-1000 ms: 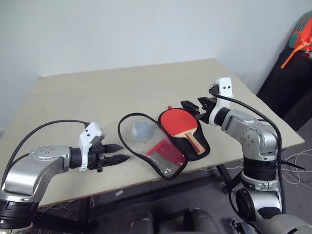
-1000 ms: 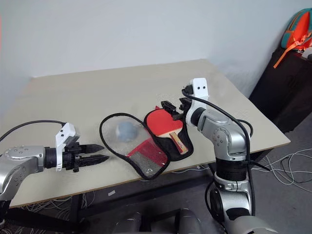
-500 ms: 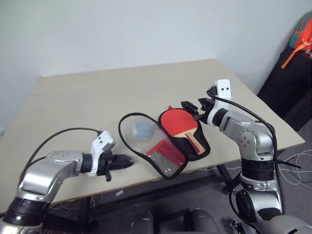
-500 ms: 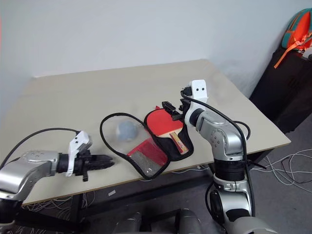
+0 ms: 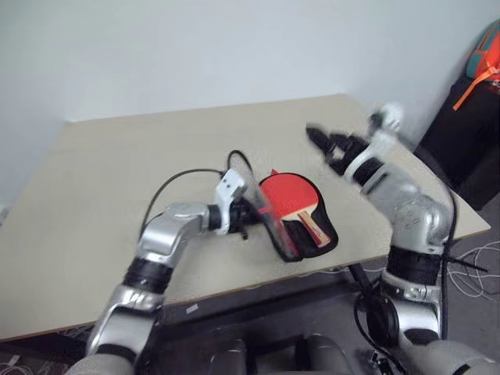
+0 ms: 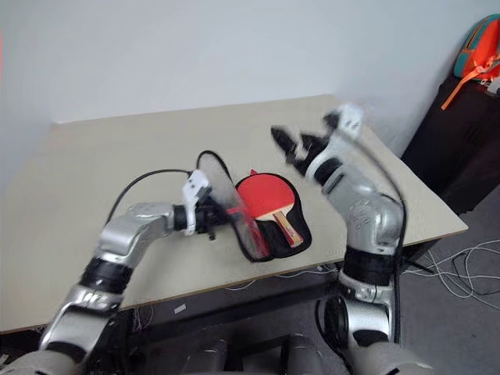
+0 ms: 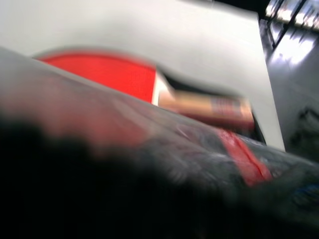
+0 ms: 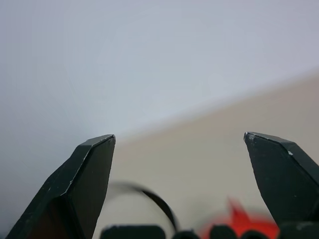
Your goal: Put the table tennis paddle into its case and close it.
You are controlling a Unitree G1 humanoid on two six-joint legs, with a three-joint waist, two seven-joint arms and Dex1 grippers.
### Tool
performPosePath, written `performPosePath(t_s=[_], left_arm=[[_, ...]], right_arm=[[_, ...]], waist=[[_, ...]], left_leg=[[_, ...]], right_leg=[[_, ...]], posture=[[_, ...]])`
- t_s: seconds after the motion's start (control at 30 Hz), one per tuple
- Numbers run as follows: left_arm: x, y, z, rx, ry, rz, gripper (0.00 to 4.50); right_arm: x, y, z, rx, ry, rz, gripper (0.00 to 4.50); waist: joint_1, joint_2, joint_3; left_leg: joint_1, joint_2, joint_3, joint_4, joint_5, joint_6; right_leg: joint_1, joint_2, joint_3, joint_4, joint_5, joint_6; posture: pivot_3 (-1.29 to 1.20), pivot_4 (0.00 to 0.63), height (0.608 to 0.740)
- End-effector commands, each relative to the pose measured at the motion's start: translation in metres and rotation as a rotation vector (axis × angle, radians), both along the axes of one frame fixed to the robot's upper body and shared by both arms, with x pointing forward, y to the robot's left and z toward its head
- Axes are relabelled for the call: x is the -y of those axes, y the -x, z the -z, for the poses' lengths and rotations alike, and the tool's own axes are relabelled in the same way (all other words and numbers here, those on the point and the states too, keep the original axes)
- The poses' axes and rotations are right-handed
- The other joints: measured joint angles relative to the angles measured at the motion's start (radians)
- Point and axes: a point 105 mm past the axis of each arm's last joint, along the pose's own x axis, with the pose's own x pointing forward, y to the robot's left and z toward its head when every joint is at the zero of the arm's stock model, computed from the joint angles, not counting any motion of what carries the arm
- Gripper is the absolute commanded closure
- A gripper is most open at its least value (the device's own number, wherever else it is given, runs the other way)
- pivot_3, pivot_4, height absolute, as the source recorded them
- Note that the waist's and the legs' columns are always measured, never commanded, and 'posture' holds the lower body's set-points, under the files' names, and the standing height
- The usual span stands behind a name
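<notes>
Nearest the desk's (image 5: 94, 258) front edge lies the case (image 5: 291, 234), a paddle-shaped soft pouch, black-edged with red panels, mesh and a clear window. Its lower half is flat on the pale wooden top; its upper flap stands raised on edge. The left gripper (image 5: 251, 221) sits at the flap's 9 o'clock side, its fingers right against the lifted cover; whether they pinch it or merely push it I cannot tell, nor how far apart they stand.

Inside the lower half rests the table tennis paddle (image 5: 291, 197), round red rubber face toward 11 o'clock, short pale wooden handle (image 5: 313, 225) running toward 5 o'clock, nearly along the case's long axis. It lies just past the left fingers, at their 3 o'clock, so the flap has to fold over it in that direction; this arm is clearly the nearer one.

Farther back, at the paddle's 1 o'clock and well above the desk, the right gripper (image 5: 337, 143) hangs with its black fingers (image 8: 79, 184) spread wide, holding nothing
</notes>
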Motion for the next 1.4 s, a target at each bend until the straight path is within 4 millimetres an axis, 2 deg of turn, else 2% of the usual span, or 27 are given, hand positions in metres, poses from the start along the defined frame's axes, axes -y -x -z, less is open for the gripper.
performPosePath(t_s=[0.03,0.13,0.23,0.27,0.33,0.53,0.67,0.77,0.93,1.13,1.4], left_arm=[[0.021,-0.017,-0.001,0.018,0.000,-0.059,3.23],[0.029,-0.021,0.006,-0.035,-0.003,-0.077,3.23],[0.029,-0.007,0.008,-0.076,0.029,-0.035,3.23],[0.027,-0.003,0.006,-0.089,0.043,-0.031,3.07],[0.020,0.004,-0.001,-0.115,0.081,-0.019,2.71],[0.001,0.020,-0.008,-0.309,0.118,-0.084,0.74],[-0.007,0.026,-0.006,-0.384,0.113,-0.159,0.74],[-0.014,0.023,0.009,-0.476,0.079,-0.281,0.74],[-0.008,0.028,0.002,-0.548,0.123,-0.320,0.74],[-0.018,0.027,0.020,-0.671,0.130,-0.415,0.74],[0.000,0.032,0.028,-0.757,0.140,-0.387,0.74]], right_arm=[[0.010,-0.003,0.001,-0.008,0.013,0.068,0.00],[0.008,-0.007,0.012,-0.043,0.051,0.094,0.00],[0.006,-0.008,0.032,-0.095,0.116,0.127,0.00],[0.006,-0.008,0.035,-0.105,0.118,0.128,0.00],[0.006,-0.007,0.040,-0.115,0.117,0.130,0.00],[0.006,-0.007,0.047,-0.132,0.141,0.142,0.00],[0.003,-0.008,0.049,-0.134,0.145,0.138,0.00],[0.002,-0.008,0.053,-0.142,0.153,0.138,0.00],[0.002,-0.008,0.054,-0.141,0.160,0.136,0.00],[-0.001,-0.009,0.056,-0.143,0.173,0.133,0.00],[-0.001,-0.008,0.058,-0.147,0.174,0.139,0.00]], waist=[[-0.001,-0.001,0.000],[-0.008,0.000,0.000],[-0.010,0.000,0.000],[-0.009,0.000,0.000],[-0.008,0.000,0.000],[-0.004,0.000,0.000],[-0.005,0.000,0.000],[-0.005,0.000,0.000],[-0.005,0.000,0.000],[-0.006,0.000,0.000],[-0.002,0.000,0.000]], left_leg=[[0.002,0.000,-0.001,0.000,-0.001,0.001],[0.003,0.001,-0.002,0.000,0.001,0.004],[0.002,0.001,-0.001,-0.002,0.002,0.005],[0.002,0.001,-0.001,-0.002,0.002,0.005],[0.002,0.001,-0.001,-0.002,0.002,0.005],[0.001,0.001,-0.004,0.001,-0.002,0.011],[0.001,0.000,-0.004,0.002,0.000,0.007],[0.001,0.001,-0.004,0.002,0.000,0.007],[0.001,0.000,-0.005,0.002,0.000,0.007],[0.001,0.001,-0.005,0.002,0.000,0.007],[0.001,0.000,-0.005,0.002,-0.002,0.003]], right_leg=[[0.001,0.000,0.000,0.000,0.000,0.000],[0.001,0.000,0.002,0.000,0.000,0.000],[-0.002,0.001,0.005,0.002,0.000,0.000],[-0.003,0.001,0.005,0.002,0.000,0.000],[-0.003,0.001,0.005,0.002,0.000,0.000],[-0.001,0.000,0.003,0.002,0.000,0.000],[0.000,0.000,0.003,0.001,0.000,0.000],[0.000,0.000,0.003,0.002,0.000,0.000],[0.001,0.000,0.003,0.001,0.000,0.000],[0.000,0.001,0.003,0.001,0.000,0.000],[0.001,0.000,0.003,0.001,0.000,0.000]], posture=[[0.00,0.000,0.724],[0.00,0.000,0.724],[0.00,0.000,0.724],[0.00,0.000,0.724],[0.00,0.000,0.724],[0.00,0.000,0.724],[0.00,0.000,0.724],[0.00,0.000,0.724],[0.00,0.000,0.724],[0.00,0.000,0.724],[0.00,0.000,0.724]])
